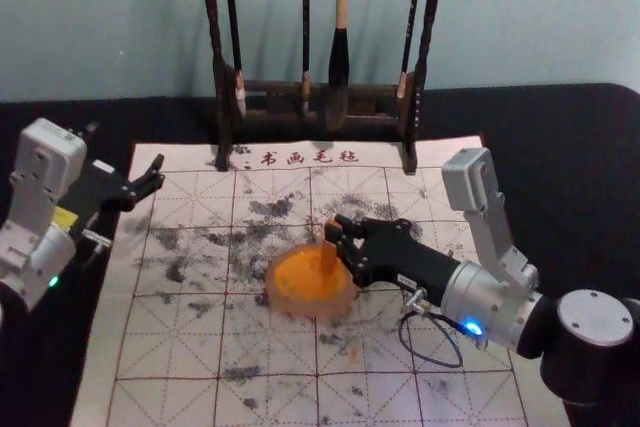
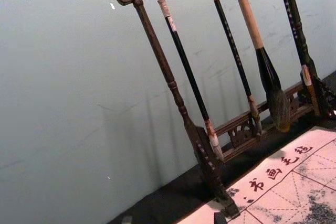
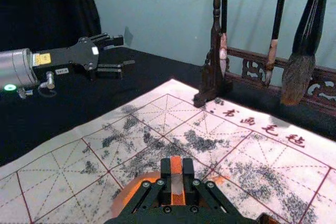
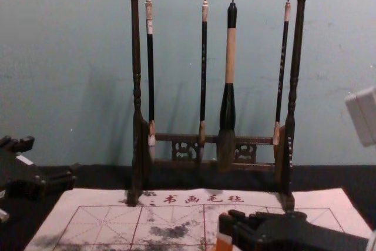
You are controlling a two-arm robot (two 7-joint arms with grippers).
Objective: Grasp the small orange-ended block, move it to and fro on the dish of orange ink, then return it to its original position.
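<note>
The grasp is done: the right gripper (image 1: 334,235), reaching in over the mat (image 1: 465,350) from about three o'clock of the dish (image 1: 303,308), has its fingers closed on the small block (image 3: 177,183), one on each side. The block is held roughly upright above the one o'clock part of the dish, its lower end meeting or nearly meeting the orange ink (image 1: 297,275); I cannot tell whether it touches. The right wrist view shows orange at its top and lower down, with a pale band between. So the task looks to be in its middle part, the to-and-fro over the ink. How many strokes are made, if any, cannot be told from this. What is left, I judge, is whatever rubbing remains, then lifting clear, carrying the block back and letting go. Its original spot is not marked; a faint orange smudge (image 1: 352,354) lies on the mat near the dish's five o'clock. The left gripper (image 3: 127,52) is idle, fingers apart, out at ten o'clock from the dish.
</note>
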